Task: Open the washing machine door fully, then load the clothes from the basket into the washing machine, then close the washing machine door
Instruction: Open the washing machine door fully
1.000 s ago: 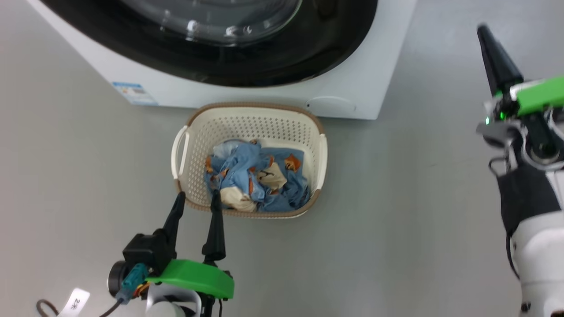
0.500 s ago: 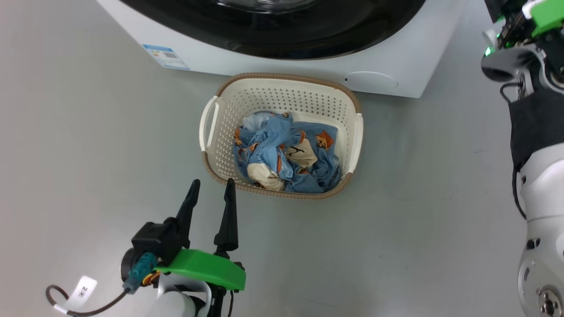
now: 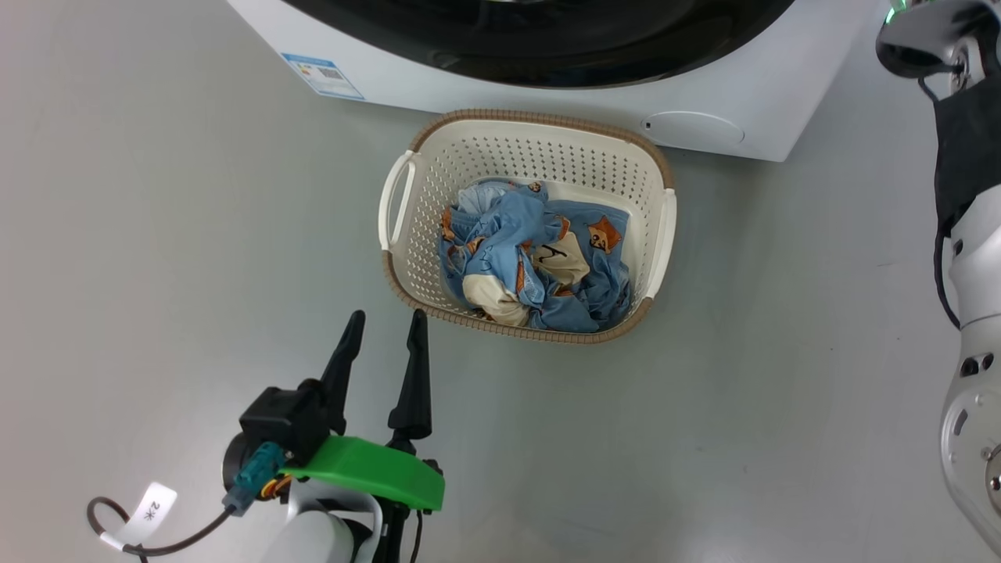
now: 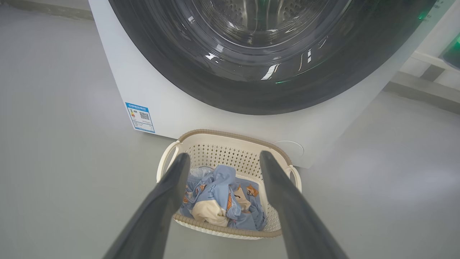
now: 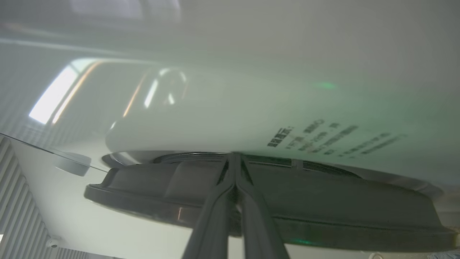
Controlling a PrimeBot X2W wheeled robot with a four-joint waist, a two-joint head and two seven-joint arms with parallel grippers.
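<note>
The head camera has swung since a second ago, so the whole scene sits further right and higher in its view. The right arm [image 3: 974,258] has lifted toward the top right corner.

At the lower left of the head view, the left gripper [image 3: 388,314] hovers over the grey floor [image 3: 156,234]. Its two dark fingers are spread wide and hold nothing, with the tips just short of the basket's near rim.

In the middle, the basket [image 3: 539,117] stands on the floor just in front of the washing machine [image 3: 469,90]. The clothes [image 3: 532,266] lie crumpled inside it, untouched. A blue label [image 3: 322,74] marks the machine's lower left corner.

Above the basket, the washing machine door [image 3: 547,47] looks closed. In the left wrist view its glass covers the drum.

On the right, in the right wrist view, the right gripper [image 5: 234,156] has its fingers pressed flat together with nothing between them. The tips point at the edge of the door's black rim. Whether they touch it I cannot tell.

The step in hand is probably opening the door. To do it well, the closed fingers should catch behind the rim on the side away from the hinge, which is out of sight. They should then pull in an arc that follows the door rather than straight back. The left gripper is best kept low by the basket, clear of the door's swing.
</note>
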